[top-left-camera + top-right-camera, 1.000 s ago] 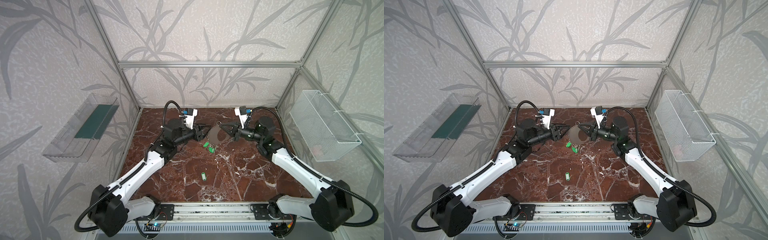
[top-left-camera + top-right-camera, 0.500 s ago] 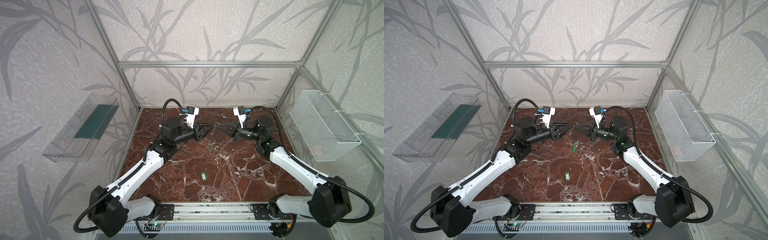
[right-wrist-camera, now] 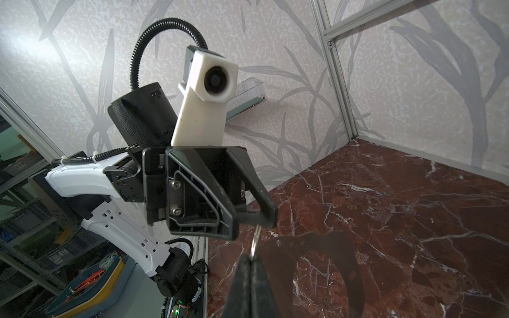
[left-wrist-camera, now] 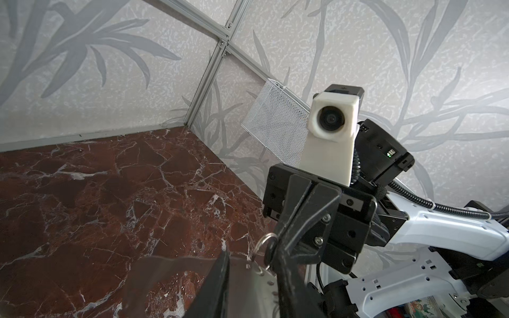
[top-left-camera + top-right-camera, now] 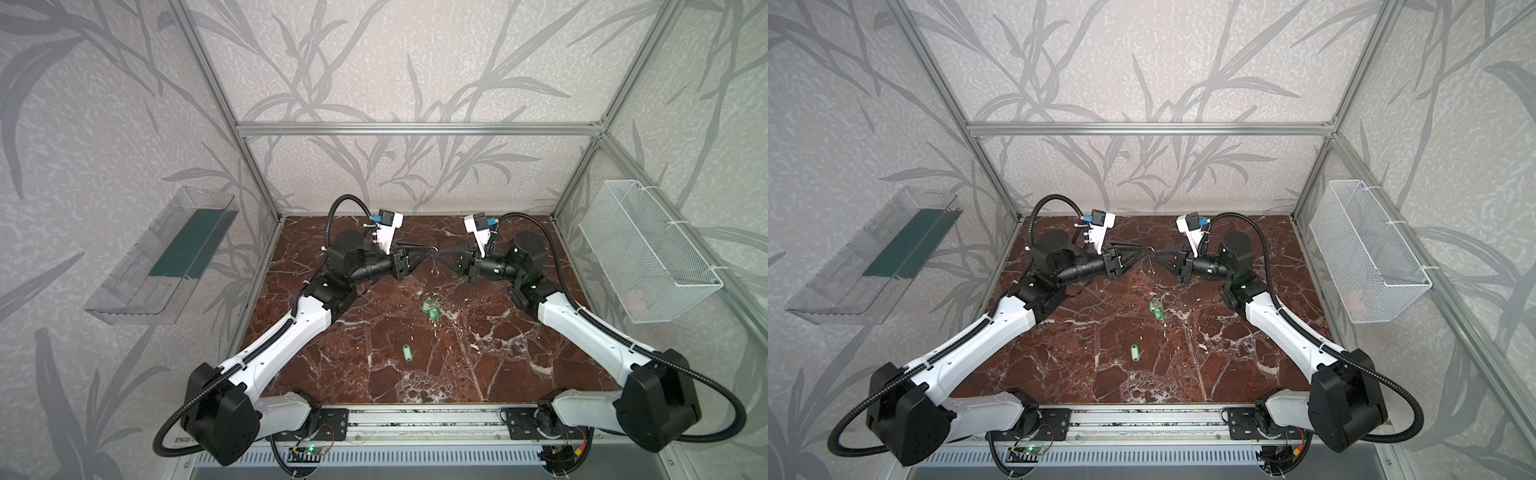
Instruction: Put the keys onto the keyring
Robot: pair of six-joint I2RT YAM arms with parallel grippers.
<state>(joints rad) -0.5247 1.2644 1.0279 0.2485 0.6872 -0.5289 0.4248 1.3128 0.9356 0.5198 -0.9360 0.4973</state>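
While both arms met tip to tip above the far middle of the table [image 5: 519, 357], the keyring [image 4: 245, 289] hung in the air between them, clear of the marble. From the left wrist it showed as a flat, pale grey plate with small holes along its rim. From the right wrist it showed dark against the light, with the floor visible through its big oval hole. A small split ring [image 4: 263, 243] stood at its rim. The right gripper [image 3: 250, 261] had its fingers pressed together on that split ring, which rose from between their tips. The left gripper [image 3: 250, 221] had its fingers a little apart about the ring's upper edge, and I could not tell whether they pinched it or merely flanked it.

As I judged it, my next move turned on one thing: every loose key lay below the fingers and toward the front edge. The keys [image 5: 430, 309], a few green tags bunched together, hung in the air from the keyring, about equally near either arm and too tangled for me to read an axis. A lone key [image 5: 408, 352] lay closer to the front edge, a shade to the left arm's side. Its green tag ran roughly front to back, white label up. I reckoned the left arm should go down, since the right had the ring.
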